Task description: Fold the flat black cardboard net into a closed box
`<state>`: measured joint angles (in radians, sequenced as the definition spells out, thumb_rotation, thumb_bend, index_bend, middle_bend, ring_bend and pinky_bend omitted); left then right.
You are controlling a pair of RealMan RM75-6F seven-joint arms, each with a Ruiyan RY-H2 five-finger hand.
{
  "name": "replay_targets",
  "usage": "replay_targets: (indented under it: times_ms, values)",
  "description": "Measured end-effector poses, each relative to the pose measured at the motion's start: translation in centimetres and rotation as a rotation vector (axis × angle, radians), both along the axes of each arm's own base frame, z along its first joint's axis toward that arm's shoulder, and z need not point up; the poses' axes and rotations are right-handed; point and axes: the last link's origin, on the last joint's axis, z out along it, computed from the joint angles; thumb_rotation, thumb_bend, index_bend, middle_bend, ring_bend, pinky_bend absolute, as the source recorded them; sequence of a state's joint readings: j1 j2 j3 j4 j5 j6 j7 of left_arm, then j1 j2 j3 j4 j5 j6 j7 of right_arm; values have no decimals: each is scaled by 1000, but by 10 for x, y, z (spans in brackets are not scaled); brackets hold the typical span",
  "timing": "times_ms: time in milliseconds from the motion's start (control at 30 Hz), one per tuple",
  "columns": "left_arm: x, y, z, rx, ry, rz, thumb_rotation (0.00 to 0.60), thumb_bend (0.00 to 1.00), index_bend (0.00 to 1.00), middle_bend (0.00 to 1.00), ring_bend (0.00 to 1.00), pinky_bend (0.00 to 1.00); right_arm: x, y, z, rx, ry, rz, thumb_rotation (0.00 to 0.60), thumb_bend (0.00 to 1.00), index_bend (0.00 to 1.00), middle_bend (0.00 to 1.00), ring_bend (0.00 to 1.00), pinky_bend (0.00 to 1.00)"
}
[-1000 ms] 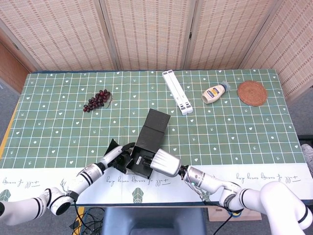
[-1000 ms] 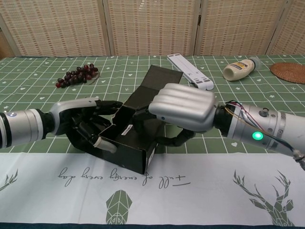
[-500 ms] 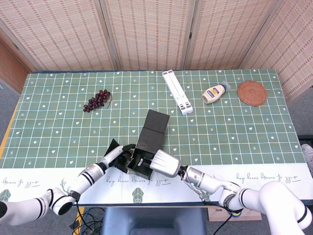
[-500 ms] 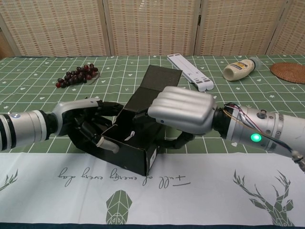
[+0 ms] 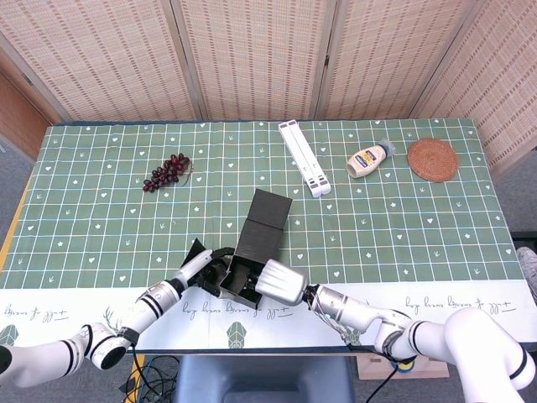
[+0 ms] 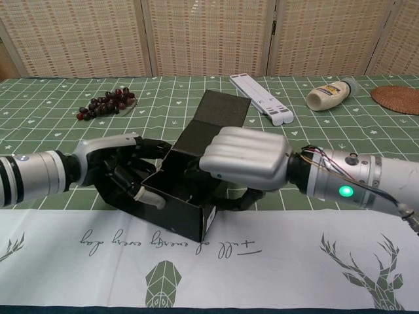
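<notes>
We are shaping the box: left hand grips one wall, right hand curls over the other; next we must close the lid flap

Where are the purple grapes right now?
In the head view, the bunch of dark purple grapes lies on the left part of the green checked tablecloth, behind and to the left of the half-folded black cardboard box.

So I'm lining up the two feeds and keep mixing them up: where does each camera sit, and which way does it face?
Head view: high above the table's near edge, looking down; shows both forearms, left hand, right hand.
Chest view: low, facing across the table toward the screens; hands close.
Shared: black box, grapes, bottle.
</notes>
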<state>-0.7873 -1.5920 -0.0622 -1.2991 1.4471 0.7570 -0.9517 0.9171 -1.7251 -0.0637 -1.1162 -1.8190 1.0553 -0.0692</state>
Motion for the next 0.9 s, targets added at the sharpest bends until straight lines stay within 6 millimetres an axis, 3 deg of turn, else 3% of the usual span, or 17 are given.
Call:
replay_targets:
  times_ms: [333,667,900]
  values:
    - [0,-3,3,-8,-10,0,600,95,272,273,487,833,5,-3,3,20,83,42,600,520,627,560,774,992]
    - [2,-6,4,-16,-15,-7,600,95,270,273,487,833,9,-5,10,32,92,41,600,637,888,800,794,997]
    - [1,-6,3,-18,-10,-5,600,95,269,273,487,833,7,-6,13,28,93,38,600,656,943,887,802,997]
